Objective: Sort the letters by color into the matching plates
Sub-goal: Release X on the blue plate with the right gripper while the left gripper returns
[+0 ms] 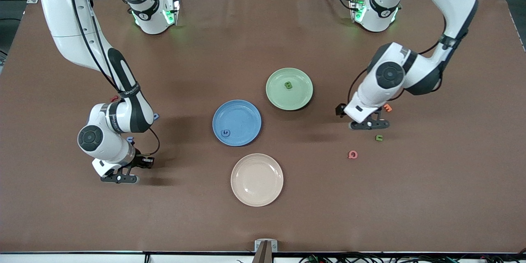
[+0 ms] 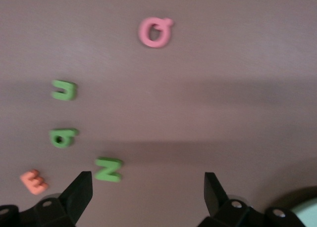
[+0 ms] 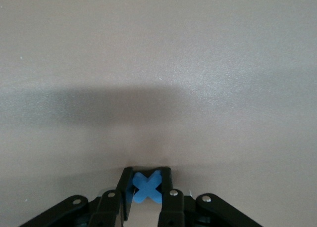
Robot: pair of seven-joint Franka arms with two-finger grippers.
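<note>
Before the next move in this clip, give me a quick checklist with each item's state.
1. Right gripper shut on the blue X: ok.
2. Left gripper fingers open, nothing held: ok.
3. Green N just off one left finger, not between them: not ok.
4. Blue plate unobstructed, one blue letter in it: ok.
5. Green plate holds one green letter: ok.
6. Beige plate free of letters: ok.

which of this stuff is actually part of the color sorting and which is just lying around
Part of the job:
- blue plate with a blue letter in it
- green plate with a green letter in it
- green J, green a, green N on the table
- blue X in the right end effector

Just lying about:
- beige plate
- pink Q
- orange E
</note>
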